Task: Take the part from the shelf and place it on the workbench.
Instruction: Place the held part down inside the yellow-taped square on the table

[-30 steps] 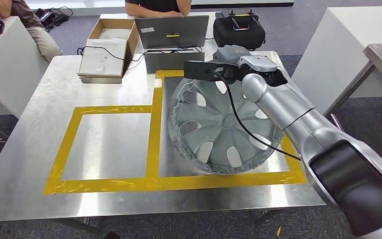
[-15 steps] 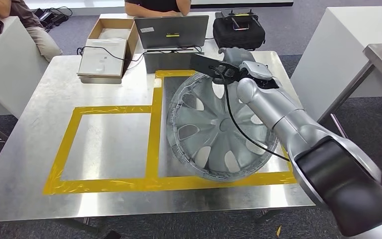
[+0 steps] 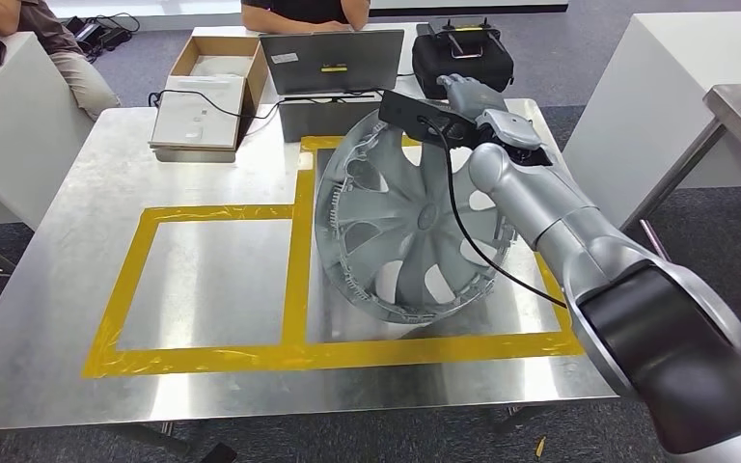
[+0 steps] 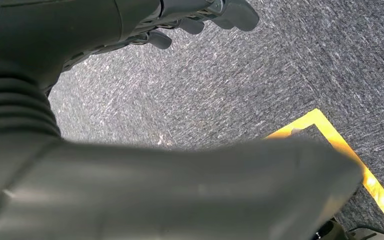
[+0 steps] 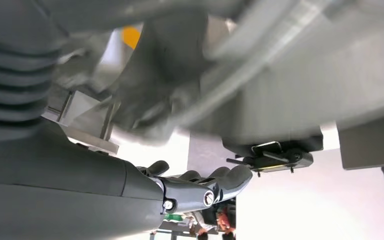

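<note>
workbench (image 3: 48, 289) near edge bare steel with yellow tape (image 3: 299, 352) | wheel cover (image 3: 400, 236) tilted on its near rim in the right taped box, face toward the near edge | my right hand (image 3: 468, 96) grips its far top rim | left wrist view: my left hand (image 4: 200, 15) over carpet, fingers curled in, holding nothing

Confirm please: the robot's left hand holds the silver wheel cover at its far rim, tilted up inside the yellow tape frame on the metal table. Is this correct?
Not the left hand: the head view shows the right hand at the far rim of the wheel cover. The rest stands: the cover is tilted up inside the yellow tape frame on the metal table.
</note>
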Robot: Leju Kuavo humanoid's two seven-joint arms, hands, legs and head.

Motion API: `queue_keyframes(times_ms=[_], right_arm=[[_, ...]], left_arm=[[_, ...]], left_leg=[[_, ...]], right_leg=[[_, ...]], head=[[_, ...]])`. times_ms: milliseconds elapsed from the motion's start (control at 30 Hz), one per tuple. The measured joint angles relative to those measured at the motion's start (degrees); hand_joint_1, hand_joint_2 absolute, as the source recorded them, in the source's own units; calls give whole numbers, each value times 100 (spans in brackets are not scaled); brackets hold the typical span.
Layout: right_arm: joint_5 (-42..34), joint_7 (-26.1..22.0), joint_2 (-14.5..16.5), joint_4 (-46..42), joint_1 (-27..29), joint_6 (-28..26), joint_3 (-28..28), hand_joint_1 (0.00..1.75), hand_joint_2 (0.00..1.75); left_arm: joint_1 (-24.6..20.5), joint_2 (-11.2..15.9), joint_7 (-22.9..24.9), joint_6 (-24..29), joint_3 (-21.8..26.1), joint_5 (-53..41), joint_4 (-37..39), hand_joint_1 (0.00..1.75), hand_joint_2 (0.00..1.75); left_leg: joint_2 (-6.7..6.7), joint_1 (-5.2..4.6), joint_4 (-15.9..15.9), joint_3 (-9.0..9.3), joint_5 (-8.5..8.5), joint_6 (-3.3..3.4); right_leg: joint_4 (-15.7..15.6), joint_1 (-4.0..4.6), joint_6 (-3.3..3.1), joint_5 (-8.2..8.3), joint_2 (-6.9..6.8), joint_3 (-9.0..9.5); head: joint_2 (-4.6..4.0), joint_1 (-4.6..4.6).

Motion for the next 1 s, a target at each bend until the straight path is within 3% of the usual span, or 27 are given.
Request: queue_keyframes(times_ms=[67, 500, 633, 1000], right_arm=[[32, -7, 1, -1, -2, -9, -30, 0, 0], [92, -234, 1, -111, -115, -339, -292, 0, 0], [100, -282, 1, -246, -225, -401, -390, 0, 0], [-185, -635, -74, -1651, -280, -725, -726, 0, 0]], left_arm=[[-6, -2, -11, 0, -7, 0, 0, 0, 175], [-13, -13, -57, 0, -11, 19, 1, 0, 175], [-13, -13, -66, -8, -11, 23, 1, 0, 0], [26, -14, -87, 15, -11, 132, 2, 0, 0]], left_leg=[[0, 0, 0, 0, 0, 0], [0, 0, 0, 1, 0, 0], [-1, 0, 0, 0, 0, 0], [1, 0, 0, 2, 0, 0]], right_leg=[[0, 0, 0, 0, 0, 0], [0, 0, 1, 0, -1, 2], [0, -1, 1, 1, -1, 2], [0, 0, 0, 0, 4, 0]], head=[[0, 0], [0, 1], [0, 1], [0, 0]])
